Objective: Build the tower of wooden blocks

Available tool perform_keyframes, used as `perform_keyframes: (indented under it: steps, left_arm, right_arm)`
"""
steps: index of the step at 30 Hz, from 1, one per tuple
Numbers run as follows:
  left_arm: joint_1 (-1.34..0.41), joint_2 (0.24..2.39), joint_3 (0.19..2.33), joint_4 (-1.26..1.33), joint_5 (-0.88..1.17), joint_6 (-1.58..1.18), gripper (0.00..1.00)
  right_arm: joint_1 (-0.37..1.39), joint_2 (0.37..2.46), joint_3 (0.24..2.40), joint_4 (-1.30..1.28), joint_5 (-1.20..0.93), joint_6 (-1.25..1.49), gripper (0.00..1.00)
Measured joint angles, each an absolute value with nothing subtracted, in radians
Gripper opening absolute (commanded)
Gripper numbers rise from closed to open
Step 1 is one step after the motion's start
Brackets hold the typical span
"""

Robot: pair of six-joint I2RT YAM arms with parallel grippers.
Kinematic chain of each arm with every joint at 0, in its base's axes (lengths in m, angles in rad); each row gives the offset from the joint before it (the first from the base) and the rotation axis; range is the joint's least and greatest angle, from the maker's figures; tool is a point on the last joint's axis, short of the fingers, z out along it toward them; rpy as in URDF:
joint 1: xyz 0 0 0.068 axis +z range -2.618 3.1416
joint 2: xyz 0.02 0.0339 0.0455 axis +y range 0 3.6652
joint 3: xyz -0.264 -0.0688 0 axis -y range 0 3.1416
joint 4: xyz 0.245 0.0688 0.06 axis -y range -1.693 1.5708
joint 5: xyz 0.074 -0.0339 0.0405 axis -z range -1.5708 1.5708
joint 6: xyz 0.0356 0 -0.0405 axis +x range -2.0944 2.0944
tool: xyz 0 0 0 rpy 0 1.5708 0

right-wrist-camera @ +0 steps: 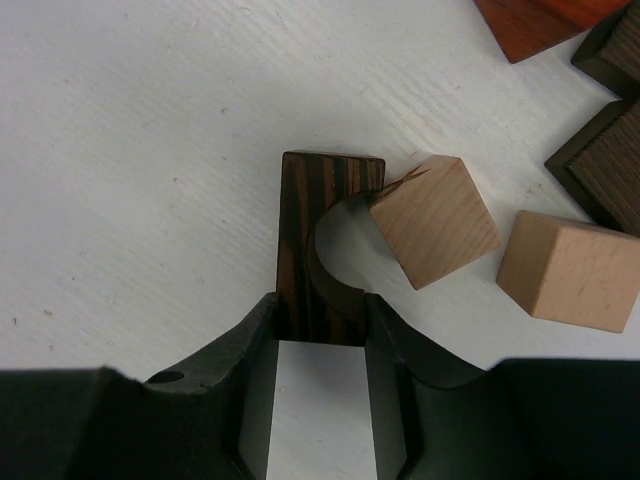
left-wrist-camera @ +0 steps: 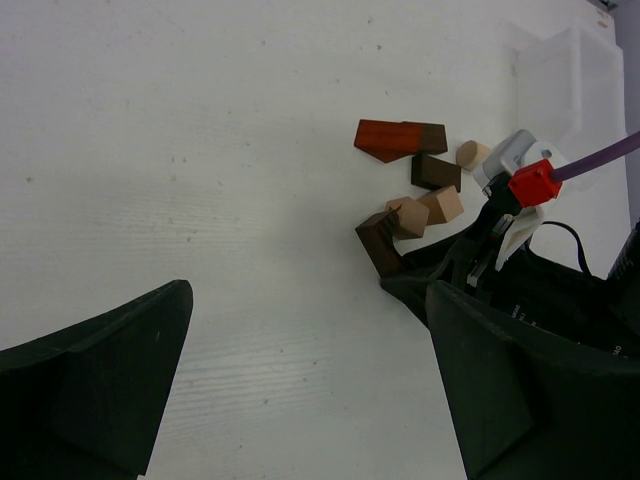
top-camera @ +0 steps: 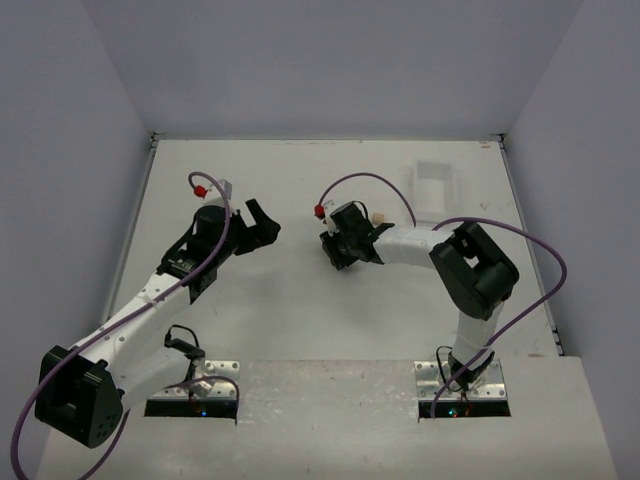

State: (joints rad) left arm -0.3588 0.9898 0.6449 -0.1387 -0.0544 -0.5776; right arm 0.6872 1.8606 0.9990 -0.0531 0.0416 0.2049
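Several small wood blocks lie loose and flat on the white table, none on top of another. My right gripper (right-wrist-camera: pixel 320 310) is shut on a dark striped arch block (right-wrist-camera: pixel 300 240), one finger on each long side. A tan cube (right-wrist-camera: pixel 435 220) touches the arch's notch, and a second tan cube (right-wrist-camera: pixel 570 270) lies to its right. A reddish-brown block (left-wrist-camera: pixel 385 138), a dark brown block (left-wrist-camera: pixel 435 172) and a tan cylinder (left-wrist-camera: pixel 470 153) lie just beyond. My left gripper (left-wrist-camera: pixel 310 400) hangs open over bare table to the left of the pile (top-camera: pixel 262 225).
A white plastic tray (top-camera: pixel 435 180) stands at the back right of the table, behind the blocks. The right arm's purple cable and red connector (left-wrist-camera: pixel 532 182) hang over the pile. Grey walls close in the table on three sides.
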Motion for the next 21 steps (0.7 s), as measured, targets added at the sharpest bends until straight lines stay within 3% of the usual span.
perform_keyframes:
  steps: [4,9,16,21]
  left_arm:
    - [-0.359,1.007,0.645,-0.139,-0.042,-0.584,1.0]
    - [-0.359,1.029,0.644,-0.133,0.012,-0.595,1.0]
    - [-0.372,1.046,0.607,-0.034,0.156,-0.622,1.0]
    - [-0.442,1.07,0.606,0.023,0.178,-0.642,0.94]
  right_arm:
    - [0.687,1.861,0.997,-0.045,0.028,0.197,0.23]
    - [0.687,1.809,0.938,0.019,-0.04,0.218,0.19]
    - [0.687,1.586,0.794,0.149,-0.235,0.346,0.19]
    - [0.687,1.532,0.789,0.219,-0.376,0.423,0.2]
